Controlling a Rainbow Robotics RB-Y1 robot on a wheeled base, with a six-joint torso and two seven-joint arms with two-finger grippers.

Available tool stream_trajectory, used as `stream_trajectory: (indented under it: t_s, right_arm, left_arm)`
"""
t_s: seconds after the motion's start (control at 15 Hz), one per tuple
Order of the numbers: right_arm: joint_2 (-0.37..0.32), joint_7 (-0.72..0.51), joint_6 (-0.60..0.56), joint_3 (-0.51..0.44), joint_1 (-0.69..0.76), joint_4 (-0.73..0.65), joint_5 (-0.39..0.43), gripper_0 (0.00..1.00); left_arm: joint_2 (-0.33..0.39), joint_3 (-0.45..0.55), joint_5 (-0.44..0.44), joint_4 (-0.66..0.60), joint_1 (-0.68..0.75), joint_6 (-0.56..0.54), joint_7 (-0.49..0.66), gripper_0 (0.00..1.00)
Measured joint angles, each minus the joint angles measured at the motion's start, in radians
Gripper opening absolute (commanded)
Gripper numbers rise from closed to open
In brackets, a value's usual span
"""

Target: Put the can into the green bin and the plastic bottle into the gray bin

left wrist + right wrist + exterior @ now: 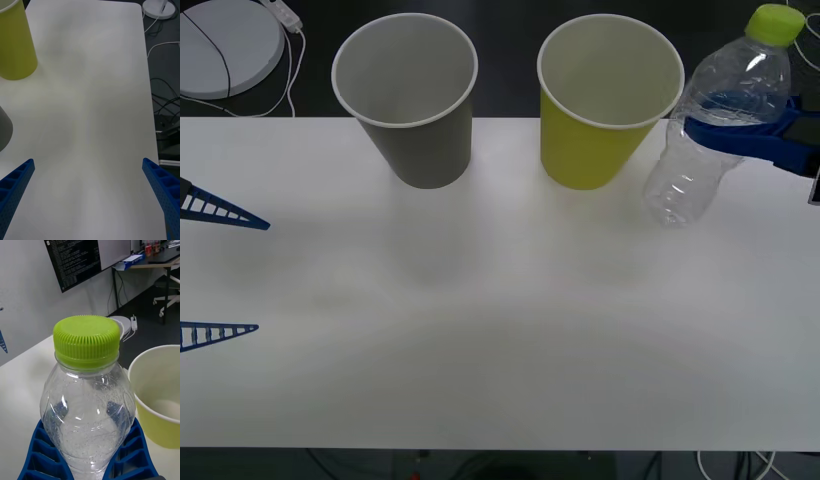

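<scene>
My right gripper (700,126) is shut on the clear plastic bottle (688,185), whose cap (776,24) is lime-green. It holds the bottle tilted just right of the green bin (595,140). In the right wrist view the blue fingers (35,457) clasp the bottle (88,408) at its middle, and the green bin (159,390) stands open close beside it. The gray bin (420,140) stands upright to the left of the green one. My left gripper (262,277) waits open at the table's left side, over bare table (88,163). The can is out of view.
Both bins stand near the far edge of the white table (500,330). Behind that edge, at the back left, lies a white round device (225,45) with a cable. The left wrist view shows the green bin (15,45), the gray bin (3,127) and floor cables beyond the table's side.
</scene>
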Motion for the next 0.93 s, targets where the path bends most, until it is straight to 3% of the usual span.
stream_trajectory:
  t_s: [0.4,0.6,0.93]
  right_arm:
    - [-0.006,-0.336,-0.160,0.061,-0.248,-0.012,0.187,0.00]
    - [-0.004,-0.437,-0.219,0.176,-0.424,0.025,0.274,0.00]
    - [0.000,-0.443,-0.249,0.450,-0.738,0.182,0.286,0.00]
  left_arm:
    - [0.000,0.000,0.000,0.000,0.000,0.000,0.000,1.00]
    - [0.000,0.000,0.000,0.000,0.000,0.000,0.000,1.00]
    - [0.000,0.000,0.000,0.000,0.000,0.000,0.000,1.00]
